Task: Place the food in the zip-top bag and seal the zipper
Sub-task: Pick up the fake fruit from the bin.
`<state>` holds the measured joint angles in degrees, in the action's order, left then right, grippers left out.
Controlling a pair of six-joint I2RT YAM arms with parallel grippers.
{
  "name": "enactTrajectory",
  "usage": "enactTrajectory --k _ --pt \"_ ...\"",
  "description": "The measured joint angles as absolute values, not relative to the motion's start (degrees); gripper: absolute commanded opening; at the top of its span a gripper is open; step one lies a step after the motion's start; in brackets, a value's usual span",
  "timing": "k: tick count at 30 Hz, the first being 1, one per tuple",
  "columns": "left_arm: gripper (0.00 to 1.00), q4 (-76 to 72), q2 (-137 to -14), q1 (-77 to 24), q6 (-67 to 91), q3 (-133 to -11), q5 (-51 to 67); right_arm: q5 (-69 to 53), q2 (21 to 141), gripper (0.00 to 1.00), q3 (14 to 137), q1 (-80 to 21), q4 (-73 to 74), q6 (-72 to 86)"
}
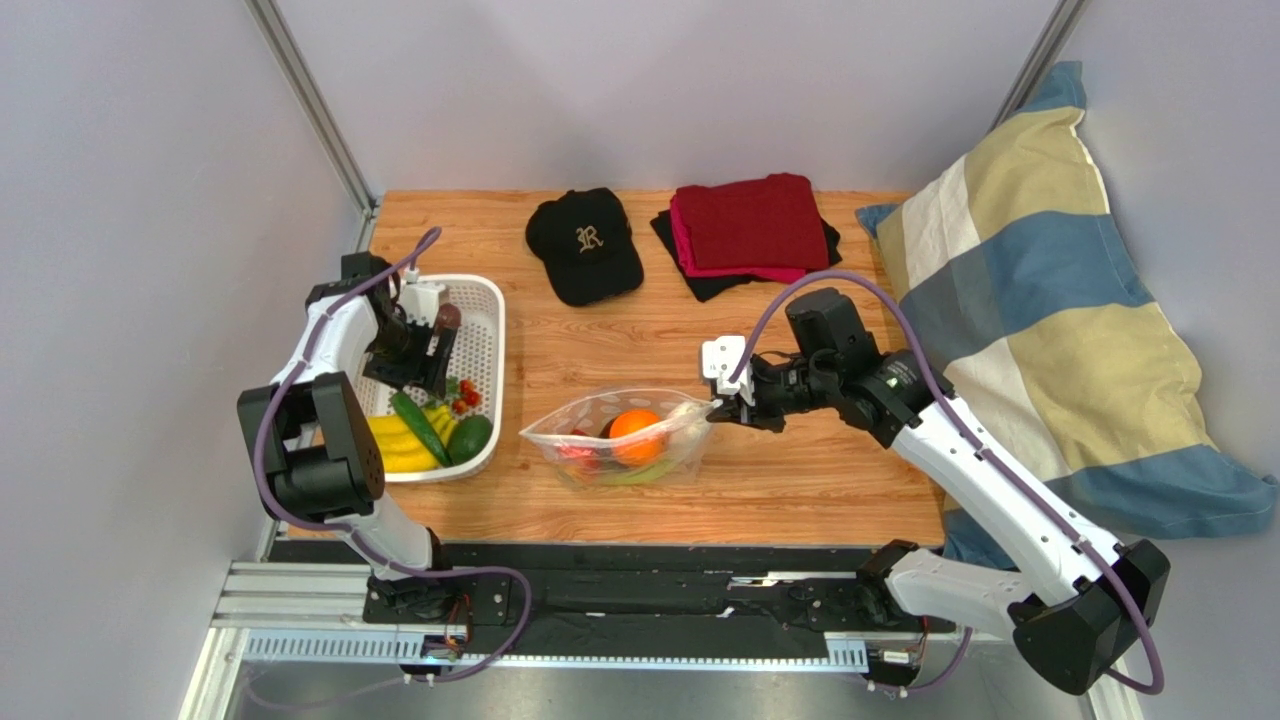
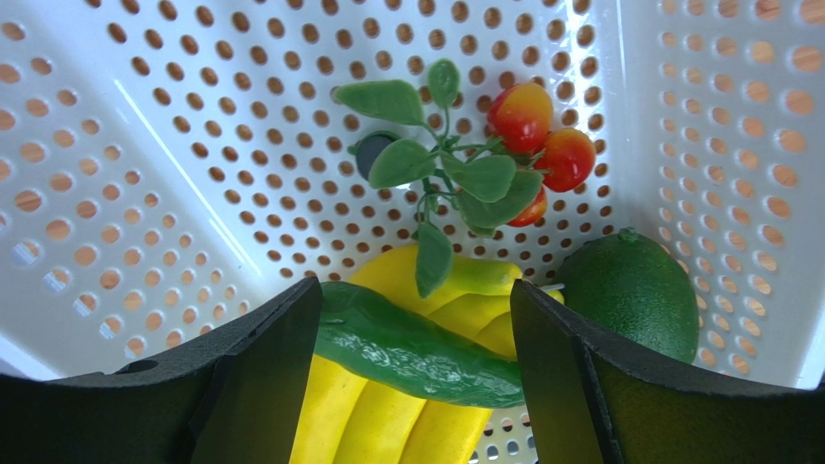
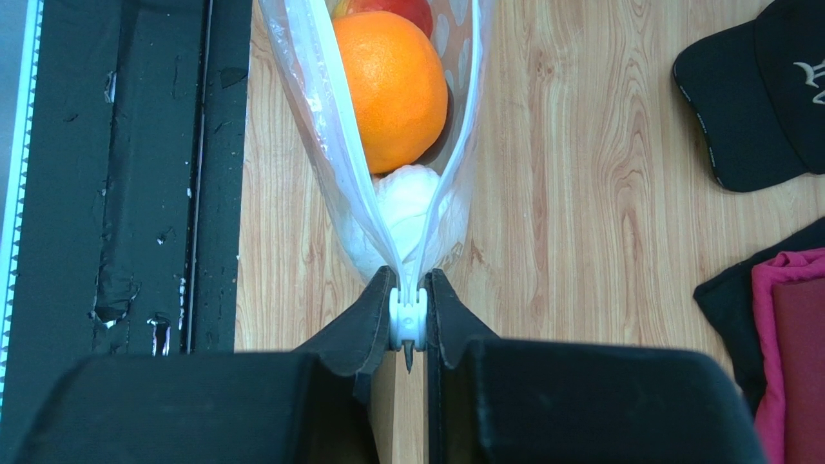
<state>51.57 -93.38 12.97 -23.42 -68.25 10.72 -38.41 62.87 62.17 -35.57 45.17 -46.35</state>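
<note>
1. A wooden desk (image 1: 812,450) sits between grey panels. A striped pillow (image 1: 1037,300) leans at its right edge, and a black cap (image 1: 585,243) and folded red cloths (image 1: 751,225) lie at the back.
2. The dotted bag (image 1: 679,420) lies near the front middle of the desk with its mouth gaping. An orange (image 1: 636,435) and a red fruit (image 1: 579,450) are already inside.
3. The right jaws are closed on the end of the zip strip (image 3: 408,324), pinching the bag's right corner.
4. The left jaws stand wide apart over the white basket (image 1: 484,323) and clamp nothing. Ahead of them a green pepper (image 2: 407,353) lies across yellow bananas (image 2: 339,416), beside a green fruit (image 2: 629,295) and a sprig of red-yellow berries (image 2: 542,135).
5. Filling looks partly done and sealing has not begun. The step in hand seems to be picking the next piece.
6. The next move calls for lowering the left jaws astride one item. The pepper may slip off the bananas when squeezed.
</note>
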Motion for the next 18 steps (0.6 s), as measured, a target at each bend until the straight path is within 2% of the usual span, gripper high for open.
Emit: enactTrajectory --k 8,14,18 --pt "0.79 51.5 -92.5 13.2 -21.8 -68.2 8.6 -38.4 62.4 0.00 61.5 -35.6 45.1 -46.3" --pt "0.70 51.2 -92.7 13.2 -20.2 -68.7 9.8 -38.4 62.4 0.00 61.5 -35.6 45.1 -46.4" --pt "0.73 50.5 -93.6 12.5 -20.0 -69.8 12.7 -38.4 62.4 0.00 61.5 -35.6 45.2 -46.3"
